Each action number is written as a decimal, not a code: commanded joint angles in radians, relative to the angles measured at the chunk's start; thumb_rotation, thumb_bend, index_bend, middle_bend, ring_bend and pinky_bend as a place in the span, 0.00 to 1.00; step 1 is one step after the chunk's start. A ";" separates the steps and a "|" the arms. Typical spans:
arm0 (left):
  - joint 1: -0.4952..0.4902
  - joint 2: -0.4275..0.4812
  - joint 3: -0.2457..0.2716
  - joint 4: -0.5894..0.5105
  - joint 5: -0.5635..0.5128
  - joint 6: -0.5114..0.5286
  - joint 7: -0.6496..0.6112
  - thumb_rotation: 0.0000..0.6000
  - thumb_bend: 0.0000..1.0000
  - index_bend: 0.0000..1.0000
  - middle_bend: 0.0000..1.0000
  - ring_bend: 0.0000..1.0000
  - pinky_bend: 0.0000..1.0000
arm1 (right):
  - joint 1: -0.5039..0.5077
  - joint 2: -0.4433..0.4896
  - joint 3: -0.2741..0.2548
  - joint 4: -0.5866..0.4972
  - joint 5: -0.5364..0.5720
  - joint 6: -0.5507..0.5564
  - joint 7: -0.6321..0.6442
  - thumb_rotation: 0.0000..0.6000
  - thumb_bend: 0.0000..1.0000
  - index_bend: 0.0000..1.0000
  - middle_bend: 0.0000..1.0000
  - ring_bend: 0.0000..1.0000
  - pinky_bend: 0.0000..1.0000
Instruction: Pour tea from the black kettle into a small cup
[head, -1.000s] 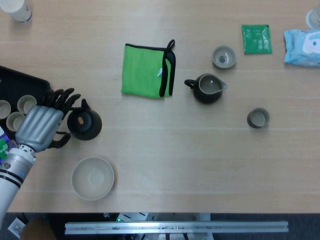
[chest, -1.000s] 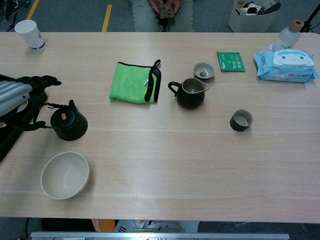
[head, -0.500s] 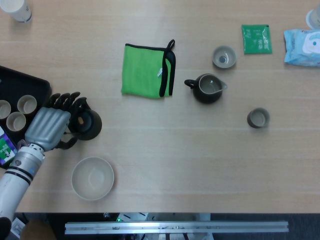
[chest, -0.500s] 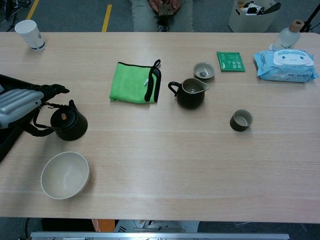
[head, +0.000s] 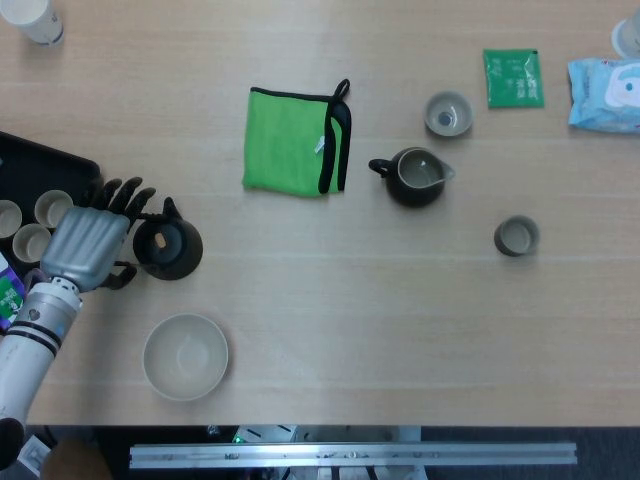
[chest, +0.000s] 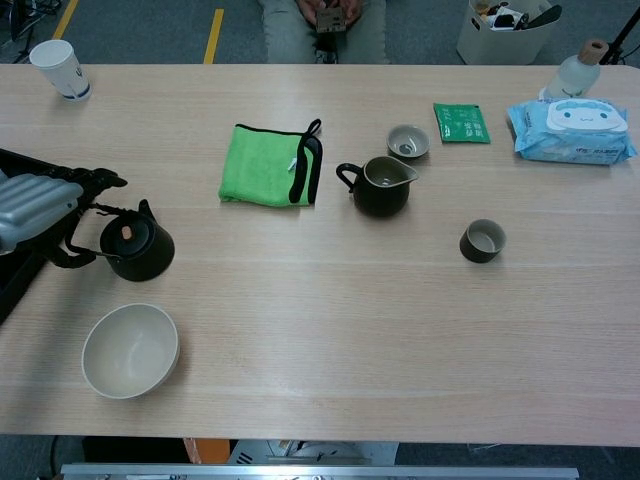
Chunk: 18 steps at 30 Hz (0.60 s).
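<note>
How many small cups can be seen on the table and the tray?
5. One dark cup stands at the table's right, one pale cup beside the green packet, and three on the black tray. The left hand may hide more.

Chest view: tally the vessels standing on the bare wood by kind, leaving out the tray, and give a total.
kettle: 1
pitcher: 1
small cups: 2
paper cup: 1
bowl: 1
bottle: 1
Total: 7
</note>
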<state>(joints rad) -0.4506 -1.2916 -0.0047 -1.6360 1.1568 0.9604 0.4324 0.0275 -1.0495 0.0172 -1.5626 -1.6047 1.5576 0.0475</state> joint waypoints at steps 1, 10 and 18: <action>-0.007 0.002 -0.004 0.011 -0.009 0.001 0.005 1.00 0.26 0.00 0.00 0.00 0.03 | 0.000 0.000 0.000 -0.001 0.000 0.000 -0.002 1.00 0.09 0.37 0.38 0.28 0.37; -0.038 -0.017 -0.027 0.077 -0.061 -0.012 0.018 1.00 0.26 0.00 0.00 0.00 0.03 | -0.006 0.000 -0.001 -0.007 0.002 0.004 -0.008 1.00 0.09 0.37 0.38 0.28 0.37; -0.052 -0.007 -0.042 0.082 -0.111 -0.009 0.032 1.00 0.26 0.00 0.00 0.00 0.03 | -0.009 -0.001 -0.001 -0.003 0.003 0.008 0.000 1.00 0.09 0.37 0.38 0.28 0.37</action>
<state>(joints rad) -0.4993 -1.3141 -0.0482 -1.5350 1.0585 0.9547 0.4546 0.0184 -1.0501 0.0165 -1.5663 -1.6017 1.5652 0.0473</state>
